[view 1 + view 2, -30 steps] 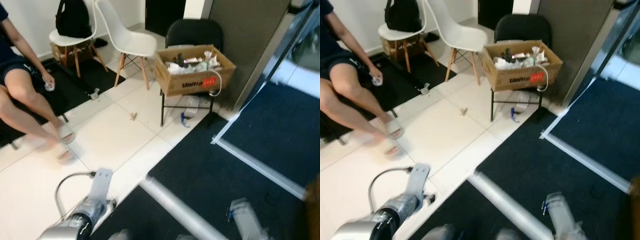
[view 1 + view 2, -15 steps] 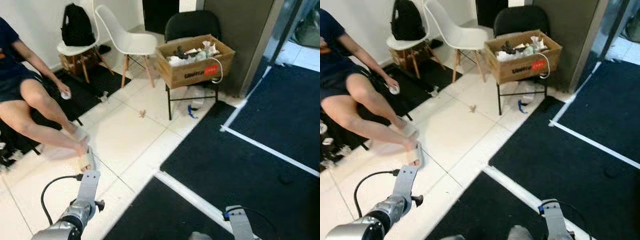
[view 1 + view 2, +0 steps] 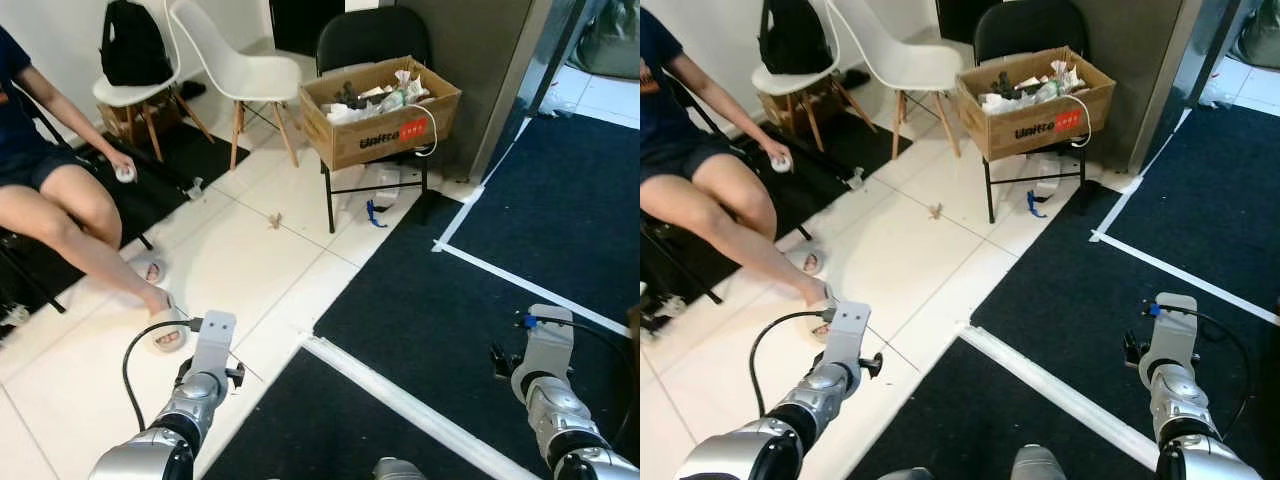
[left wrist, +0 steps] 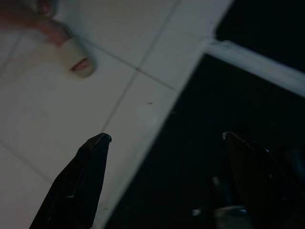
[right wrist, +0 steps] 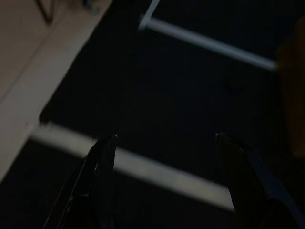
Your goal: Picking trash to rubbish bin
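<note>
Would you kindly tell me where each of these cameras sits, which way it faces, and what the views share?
Left eye view: on the head, looking forward and down at the cardboard box on a black chair; both silver arms show below.
Right eye view: same head, same scene, with a seated person on the robot's left.
Left wrist view: along the open left gripper, over white tiles and black carpet.
Right wrist view: along the open right gripper, over dark carpet.
Shared: both wrist views and the eye views show the white strip.
</note>
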{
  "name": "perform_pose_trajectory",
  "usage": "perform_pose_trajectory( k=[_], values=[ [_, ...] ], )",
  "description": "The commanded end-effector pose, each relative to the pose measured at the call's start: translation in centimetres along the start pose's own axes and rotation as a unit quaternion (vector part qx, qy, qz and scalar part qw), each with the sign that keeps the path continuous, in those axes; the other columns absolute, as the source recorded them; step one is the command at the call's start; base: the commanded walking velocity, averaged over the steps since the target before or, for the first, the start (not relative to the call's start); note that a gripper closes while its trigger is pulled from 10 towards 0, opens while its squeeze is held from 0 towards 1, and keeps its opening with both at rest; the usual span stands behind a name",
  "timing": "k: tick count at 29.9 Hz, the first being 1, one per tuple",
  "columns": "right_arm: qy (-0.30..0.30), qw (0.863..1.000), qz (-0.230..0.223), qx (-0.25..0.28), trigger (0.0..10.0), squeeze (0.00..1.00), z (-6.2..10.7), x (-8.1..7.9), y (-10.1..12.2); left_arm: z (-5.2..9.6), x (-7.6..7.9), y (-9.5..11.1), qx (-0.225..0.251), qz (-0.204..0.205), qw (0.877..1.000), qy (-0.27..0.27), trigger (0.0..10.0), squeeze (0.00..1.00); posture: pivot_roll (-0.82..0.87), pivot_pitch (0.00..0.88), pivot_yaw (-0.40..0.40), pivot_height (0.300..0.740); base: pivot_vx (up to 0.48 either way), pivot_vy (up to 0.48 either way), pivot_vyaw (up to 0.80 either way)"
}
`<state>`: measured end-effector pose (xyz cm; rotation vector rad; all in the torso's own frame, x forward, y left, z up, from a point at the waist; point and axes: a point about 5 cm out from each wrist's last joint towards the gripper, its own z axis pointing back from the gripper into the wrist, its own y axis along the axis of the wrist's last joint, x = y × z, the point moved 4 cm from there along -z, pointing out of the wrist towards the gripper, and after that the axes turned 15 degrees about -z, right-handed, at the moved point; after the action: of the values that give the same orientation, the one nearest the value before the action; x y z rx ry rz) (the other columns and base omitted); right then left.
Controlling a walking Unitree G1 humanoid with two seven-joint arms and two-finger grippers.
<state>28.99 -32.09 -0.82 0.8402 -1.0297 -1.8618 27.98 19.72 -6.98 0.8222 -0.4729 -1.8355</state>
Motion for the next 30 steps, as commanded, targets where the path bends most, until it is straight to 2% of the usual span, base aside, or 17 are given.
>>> perform_pose_trajectory(
  k=[1, 3, 7, 8, 9, 10, 11, 16, 19, 21, 25, 30],
  values=[
    [0.012, 0.999, -0.018, 0.028, 10.0, 0.00, -0.3, -0.7, 1.3, 0.3, -2.9, -0.4, 0.010, 0.006, 1.000, 0.024, 10.0, 0.00, -0.06, 0.000, 0.019, 0.740, 0.000, 0.000, 0.00],
    [0.035, 0.997, -0.033, 0.057, 10.0, 0.00, -0.7, -2.2, 3.0, 0.3, -4.8, 0.9, 0.034, -0.005, 0.999, 0.037, 10.0, 0.00, -0.03, 0.000, 0.029, 0.740, 0.000, 0.000, 0.00],
    [0.077, 0.993, -0.032, 0.080, 10.0, 0.00, -1.2, -5.7, 4.3, 0.4, -6.0, 1.4, 0.044, 0.004, 0.998, 0.051, 10.0, 0.00, -0.05, 0.000, 0.042, 0.740, 0.000, 0.000, 0.00],
    [0.077, 0.993, -0.032, 0.080, 10.0, 0.00, -1.2, -5.7, 4.3, 0.4, -6.0, 1.4, 0.044, 0.004, 0.998, 0.051, 10.0, 0.00, -0.05, 0.000, 0.042, 0.740, 0.000, 0.000, 0.00],
    [0.088, 0.992, -0.033, 0.083, 10.0, 0.00, -1.3, -6.6, 4.5, 0.5, -6.0, 1.1, 0.040, 0.005, 0.998, 0.052, 10.0, 0.00, -0.05, 0.000, 0.047, 0.740, 0.000, 0.000, 0.00],
    [0.113, 0.989, -0.030, 0.090, 10.0, 0.00, -1.3, -8.4, 4.8, 0.5, -5.9, 0.7, 0.032, 0.001, 0.998, 0.049, 10.0, 0.00, -0.06, 0.000, 0.063, 0.740, 0.000, 0.000, 0.00],
    [0.113, 0.989, -0.030, 0.090, 10.0, 0.00, -1.3, -8.4, 4.8, 0.5, -5.9, 0.7, 0.032, 0.001, 0.998, 0.049, 10.0, 0.00, -0.06, 0.000, 0.063, 0.740, 0.000, 0.000, 0.00],
    [0.143, 0.986, -0.023, 0.085, 10.0, 0.00, -1.2, -11.4, 4.6, 0.5, -5.2, 0.2, 0.026, 0.017, 0.999, 0.042, 10.0, 0.00, -0.13, 0.000, 0.094, 0.740, 0.000, 0.000, 0.00],
    [0.140, 0.986, -0.011, 0.084, 10.0, 0.00, -1.2, -11.1, 4.6, 0.4, -4.5, 0.1, 0.024, 0.032, 0.998, 0.040, 10.0, 0.00, -0.11, 0.000, 0.105, 0.740, 0.000, 0.000, 0.00],
    [0.111, 0.991, 0.000, 0.079, 10.0, 0.00, -1.4, -10.0, 4.3, 0.4, -4.2, 0.0, 0.024, 0.035, 0.998, 0.037, 10.0, 0.00, -0.10, 0.000, 0.110, 0.740, 0.000, 0.000, 0.00],
    [0.071, 0.993, -0.027, 0.088, 10.0, 0.00, -1.6, -7.9, 5.0, 0.5, -3.9, -1.1, 0.010, 0.045, 0.998, 0.038, 10.0, 0.00, -0.08, 0.000, 0.116, 0.740, 0.000, 0.000, 0.00],
    [0.076, 0.990, -0.031, 0.113, 10.0, 0.00, -1.6, -7.9, 6.3, 0.9, -3.9, -2.6, -0.003, 0.037, 0.999, 0.032, 10.0, 0.00, -0.10, 0.000, 0.108, 0.740, 0.000, 0.000, 0.00]
  ],
)
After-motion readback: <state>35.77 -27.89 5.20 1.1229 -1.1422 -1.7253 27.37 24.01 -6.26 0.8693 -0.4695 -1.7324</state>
